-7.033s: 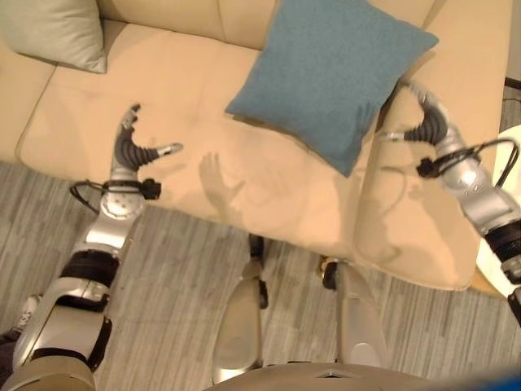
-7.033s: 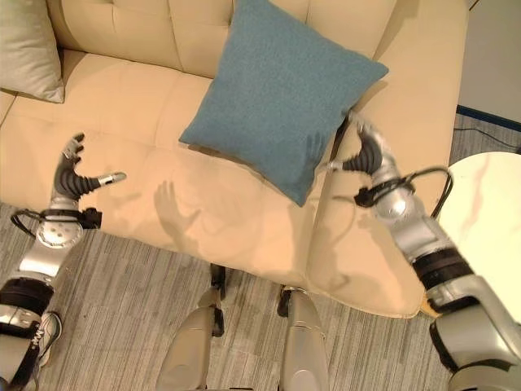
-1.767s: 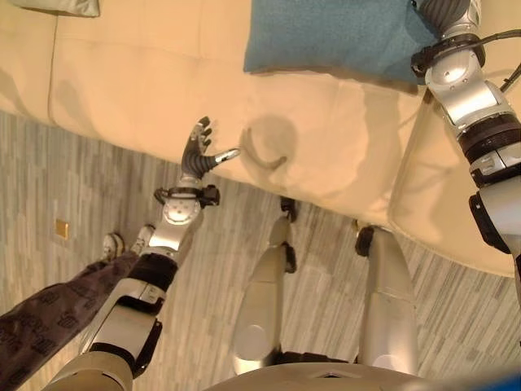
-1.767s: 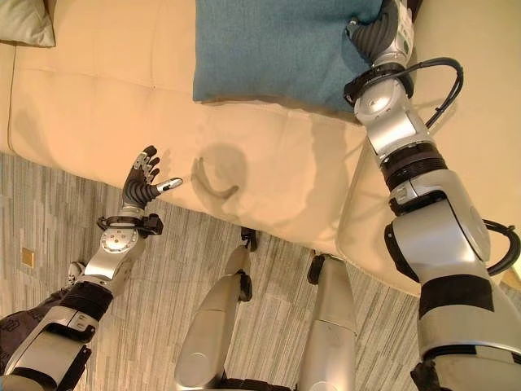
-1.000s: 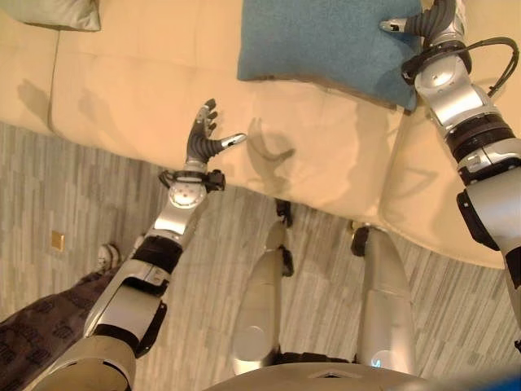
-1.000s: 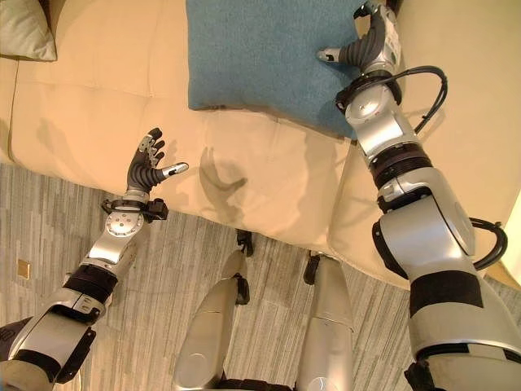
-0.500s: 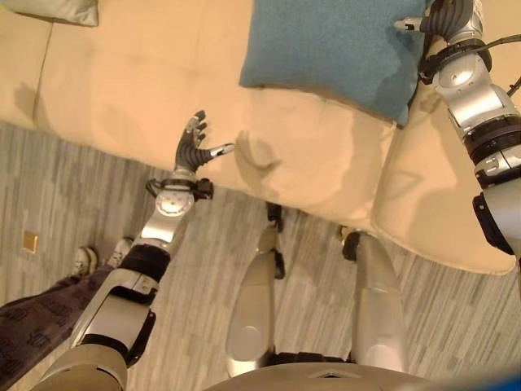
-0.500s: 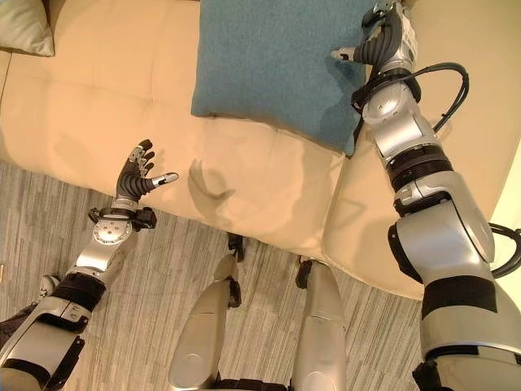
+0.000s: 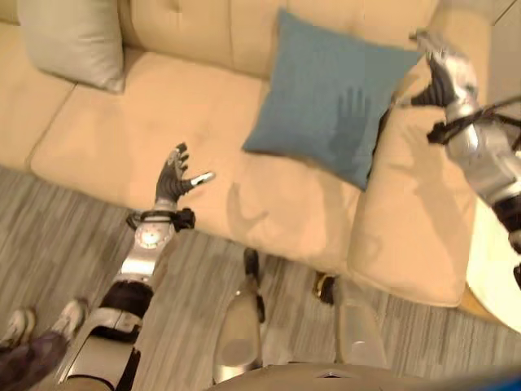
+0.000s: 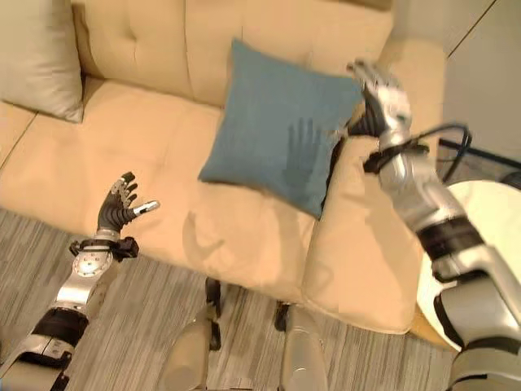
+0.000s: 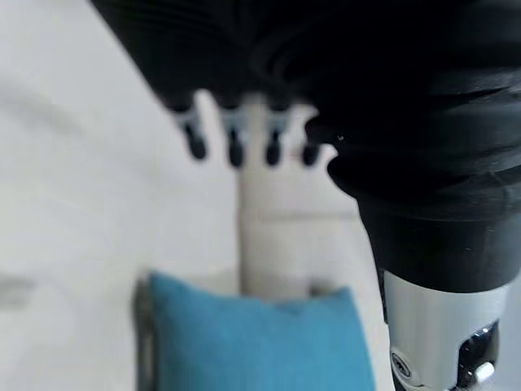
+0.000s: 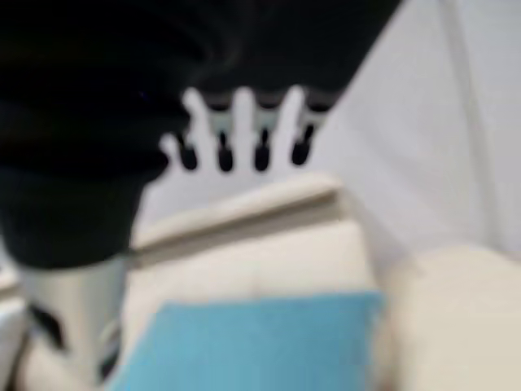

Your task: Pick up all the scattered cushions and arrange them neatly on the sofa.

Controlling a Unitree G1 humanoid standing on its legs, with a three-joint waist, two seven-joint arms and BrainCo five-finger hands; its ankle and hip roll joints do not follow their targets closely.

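A blue cushion [image 9: 330,107] leans against the backrest of the cream sofa [image 9: 163,114], next to the right armrest. A pale grey-beige cushion [image 9: 73,41] rests at the sofa's left end. My right hand [image 10: 381,102] is open above the armrest beside the blue cushion's right corner, fingers straight, apart from the cushion. My left hand [image 9: 174,176] is open and empty over the front edge of the seat. The blue cushion [image 11: 252,342] shows past the straight fingers [image 11: 232,147] in the left wrist view, and the blue cushion [image 12: 260,342] shows the same way in the right wrist view.
Grey striped floor [image 9: 57,236] runs along the sofa front. A white round table [image 10: 480,236] stands at the right, close to the armrest. A person's shoes [image 9: 24,326] show at the lower left.
The camera has tilted up, showing the backrest. My right hand has lifted off the blue cushion to above the armrest, and the cushion now leans on the backrest. The left hand stays open.
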